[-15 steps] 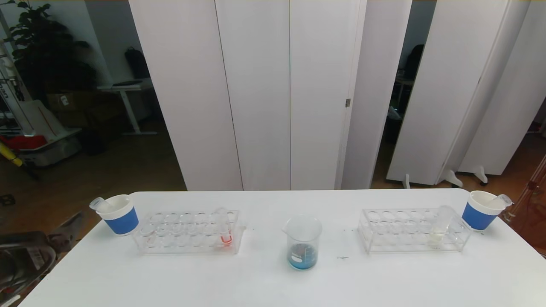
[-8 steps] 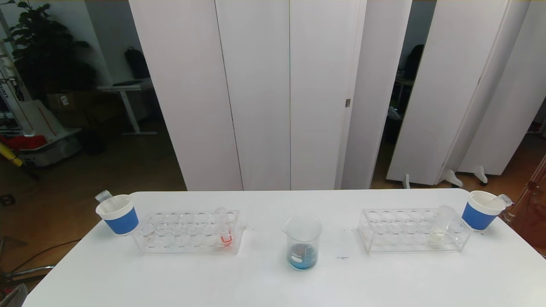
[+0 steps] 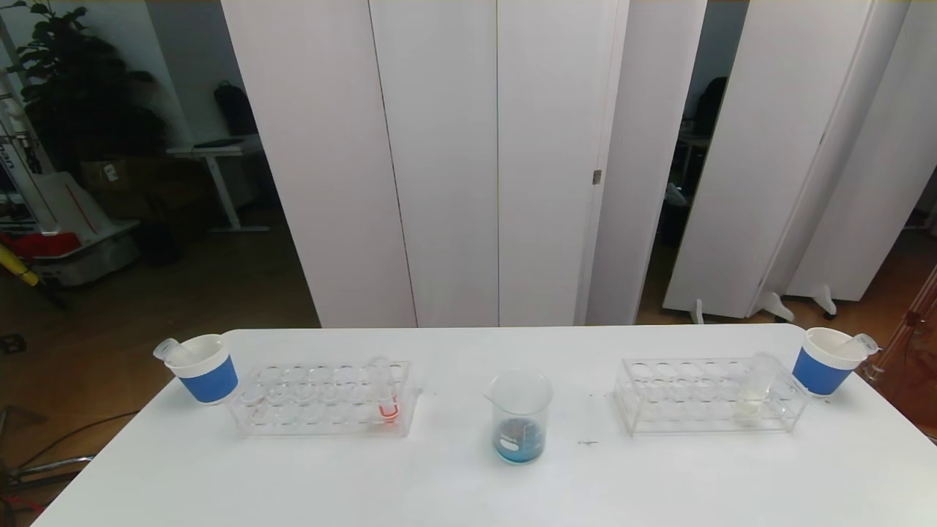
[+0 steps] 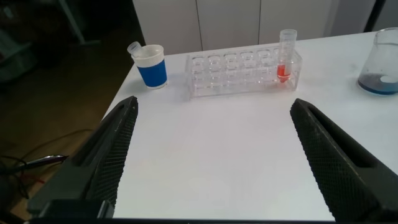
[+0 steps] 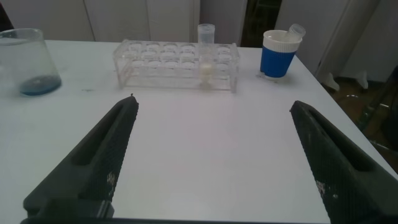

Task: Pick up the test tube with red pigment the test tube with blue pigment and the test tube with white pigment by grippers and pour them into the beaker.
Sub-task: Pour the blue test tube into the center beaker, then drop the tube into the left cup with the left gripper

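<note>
The beaker (image 3: pixel 519 417) stands mid-table with a little blue liquid in its bottom; it also shows in the left wrist view (image 4: pixel 382 62) and the right wrist view (image 5: pixel 28 62). The red pigment tube (image 3: pixel 386 394) stands upright in the left rack (image 3: pixel 307 402). The white pigment tube (image 3: pixel 754 391) stands upright in the right rack (image 3: pixel 688 399). No tube holding blue liquid shows. My left gripper (image 4: pixel 214 102) is open and empty over bare table before the left rack. My right gripper (image 5: pixel 214 102) is open and empty before the right rack. Neither gripper shows in the head view.
A blue-sleeved paper cup (image 3: pixel 205 368) with an empty tube (image 3: pixel 167 350) stands at the table's far left. Another such cup (image 3: pixel 826 361) with an empty tube (image 3: pixel 864 342) stands at the far right. White screen panels stand behind the table.
My left gripper, at the lower left of the head view a second ago, has drawn back out of it. The empty tube in the left cup rocked and settled back.
</note>
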`<state>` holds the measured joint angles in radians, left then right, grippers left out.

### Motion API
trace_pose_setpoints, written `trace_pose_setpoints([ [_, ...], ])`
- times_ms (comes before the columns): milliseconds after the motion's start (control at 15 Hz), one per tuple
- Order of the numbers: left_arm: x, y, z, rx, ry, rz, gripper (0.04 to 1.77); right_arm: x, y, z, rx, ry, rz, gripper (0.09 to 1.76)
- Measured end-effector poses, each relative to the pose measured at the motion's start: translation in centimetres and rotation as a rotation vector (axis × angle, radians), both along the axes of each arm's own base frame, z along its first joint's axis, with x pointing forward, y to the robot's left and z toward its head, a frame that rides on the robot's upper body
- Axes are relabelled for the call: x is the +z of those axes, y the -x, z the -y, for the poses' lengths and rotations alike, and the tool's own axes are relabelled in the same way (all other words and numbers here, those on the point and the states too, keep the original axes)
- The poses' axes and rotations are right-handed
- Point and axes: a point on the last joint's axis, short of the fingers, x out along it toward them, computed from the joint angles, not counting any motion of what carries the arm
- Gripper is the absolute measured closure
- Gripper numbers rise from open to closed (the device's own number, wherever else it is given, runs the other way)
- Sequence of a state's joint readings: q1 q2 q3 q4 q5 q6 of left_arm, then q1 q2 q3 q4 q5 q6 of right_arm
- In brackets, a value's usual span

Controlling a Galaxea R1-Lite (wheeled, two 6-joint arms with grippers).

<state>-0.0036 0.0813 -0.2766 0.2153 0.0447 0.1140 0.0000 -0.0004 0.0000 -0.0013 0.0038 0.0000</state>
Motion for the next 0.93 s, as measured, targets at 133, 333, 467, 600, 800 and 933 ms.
trace_pose_setpoints([
  [133,-1.7,-0.1,0.1,-0.022,0.012,-0.011,0.06,0.0,0.0,0.0,0.000,0.000,0.000,0.10],
  [333,-3.4,-0.8,0.1,-0.038,0.038,0.039,0.06,0.0,0.0,0.0,0.000,0.000,0.000,0.10],
  [467,-4.7,-1.4,0.1,-0.054,0.044,0.042,0.06,0.0,0.0,0.0,0.000,0.000,0.000,0.10],
  [600,-5.3,-1.6,0.2,-0.063,0.048,0.024,0.06,0.0,0.0,0.0,0.000,0.000,0.000,0.10],
  [800,-5.5,-1.7,0.2,-0.062,0.051,0.018,0.06,0.0,0.0,0.0,0.000,0.000,0.000,0.10],
  [933,-5.5,-1.7,0.2,-0.062,0.051,0.018,0.06,0.0,0.0,0.0,0.000,0.000,0.000,0.10],
])
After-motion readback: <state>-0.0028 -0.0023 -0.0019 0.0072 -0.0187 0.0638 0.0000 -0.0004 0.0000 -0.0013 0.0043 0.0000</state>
